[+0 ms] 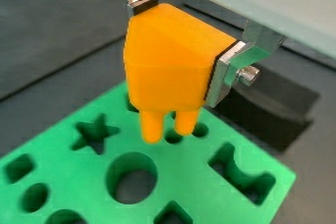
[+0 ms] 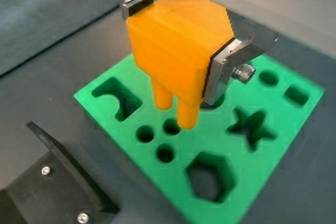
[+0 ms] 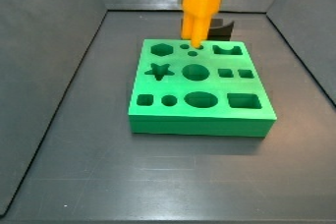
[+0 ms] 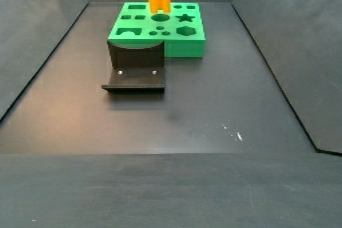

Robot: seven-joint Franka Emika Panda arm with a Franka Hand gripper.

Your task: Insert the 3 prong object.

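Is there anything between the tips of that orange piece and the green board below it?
Nothing. In both wrist views the prongs of the orange piece, gripped by the gripper, hang just over small holes in the green board.

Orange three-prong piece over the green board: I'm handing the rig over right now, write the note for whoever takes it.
Hand: shut on the small bright orange plastic 3 prong piece, silver fingers clamping its sides, held upright with the prongs pointing down.
Position: the piece hangs over the far part of the green plastic board with shaped cutouts; in both wrist views the prong tips are at the small round holes, but I cannot tell whether they have entered.
Fixture: on the floor beside the board, untouched.
Done: pick-up and carry.
Left: confirm alignment, press down to seat, release, retreat.
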